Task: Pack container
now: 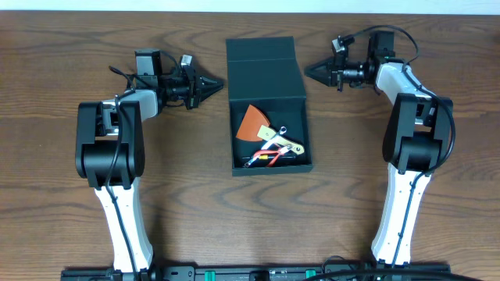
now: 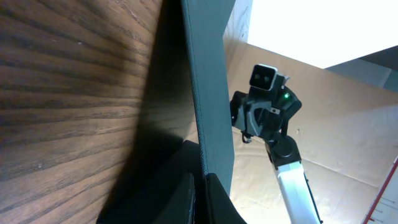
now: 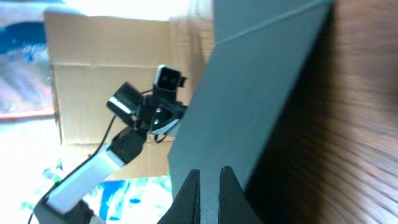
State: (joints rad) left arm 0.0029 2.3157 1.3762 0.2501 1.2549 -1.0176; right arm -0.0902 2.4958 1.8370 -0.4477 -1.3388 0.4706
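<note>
The container (image 1: 269,169), a dark teal-black square box, sits open at the table's centre with its flap lid (image 1: 262,69) raised at the far side. Inside lie an orange scraper (image 1: 251,122), a cream-handled tool (image 1: 280,140) and red and yellow pieces (image 1: 262,158). My left gripper (image 1: 219,84) is shut, its tip right at the lid's left edge (image 2: 211,93). My right gripper (image 1: 308,70) is shut too, pointing at the lid's right side (image 3: 261,93). The left fingertips (image 2: 186,186) are pressed together; I cannot tell whether either gripper touches the lid.
Brown wooden tabletop (image 1: 62,195) spreads around the box. Both arm bases stand at the near edge, left (image 1: 125,234) and right (image 1: 394,226). Each wrist view shows the opposite arm beyond the lid, with cardboard behind (image 2: 348,137).
</note>
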